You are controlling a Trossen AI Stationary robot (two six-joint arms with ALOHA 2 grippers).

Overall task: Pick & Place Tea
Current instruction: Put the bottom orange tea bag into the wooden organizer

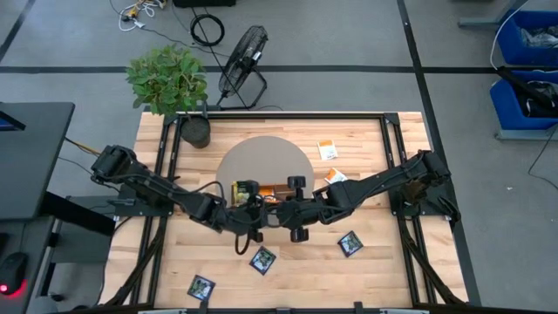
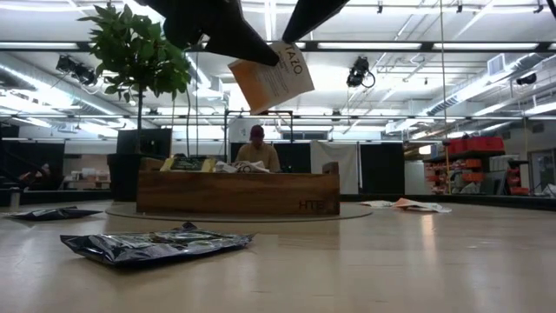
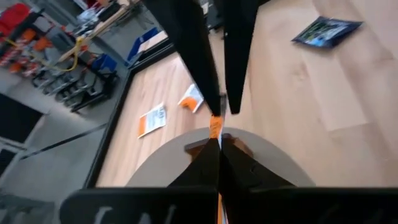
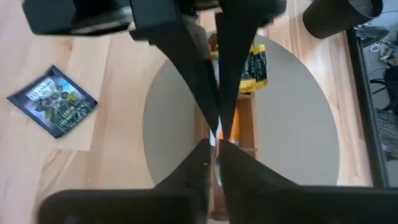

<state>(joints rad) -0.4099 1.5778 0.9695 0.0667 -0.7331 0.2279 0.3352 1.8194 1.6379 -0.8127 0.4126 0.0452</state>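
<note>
While both arms reach in over the middle of the table, the high view has the left gripper [image 1: 260, 208] and right gripper [image 1: 288, 208] nose to nose above the wooden tray [image 1: 281, 188] on its round grey mat [image 1: 253, 161]. That looks like a handover, though the wrists hide it. Three navy sachets [image 1: 262, 259] lie along the table edge opposite the potted plant [image 1: 170, 78], and two orange-and-white ones [image 1: 327, 150] sit between the mat and the right edge. Down to the low view, and there it is: an orange-and-white sachet [image 2: 271, 76] hangs tilted in the air above the tray, well clear of it, with a dark finger pair pinching each upper corner. Its lettering reads like TAZO. The mark on the tray's front reads roughly like HTB, and a person sits in the room far behind. In the left wrist view, that arm's fingers are clamped tight on the sachet's orange edge, with the other pair meeting it from opposite. In the right wrist view, its own fingers look pinched on the same thin edge, directly over the tray. Yellow-green sachets [image 4: 255, 65] are already stacked inside, so I judge this one belongs there too. Print on the navy packet nearby isn't legible.
</note>
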